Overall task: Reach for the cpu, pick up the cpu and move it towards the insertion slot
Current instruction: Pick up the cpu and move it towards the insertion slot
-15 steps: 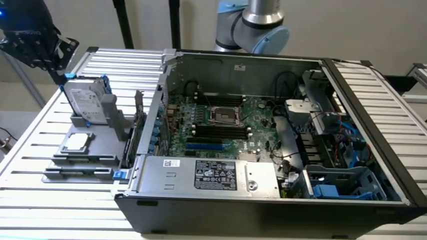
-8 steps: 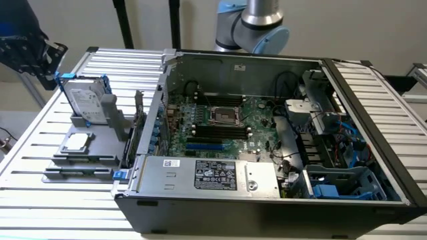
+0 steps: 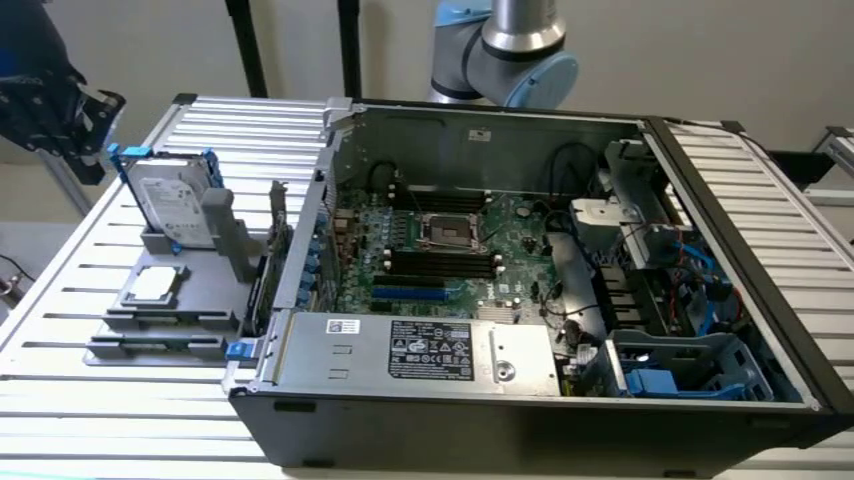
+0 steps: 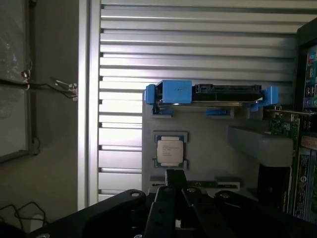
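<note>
Cpu [image 4: 171, 150] lying flat, metal top up, grey holder [image 4: 213, 144]

At twelve o'clock in the exterior view, upright silver-grey tube of the arm [image 3: 514, 45] with pale-blue-capped joints, cut off by the frame edge. At ten o'clock there, dark, blue-trimmed wrist end [image 3: 47, 100], hanging in the air. In the wrist view, black gripper [image 4: 176, 174], stretched forward, hovering clear of contact.

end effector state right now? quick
End effector: closed; the small flat square silvery-grey metal cpu lies on the grey tray, not in its grasp.
</note>
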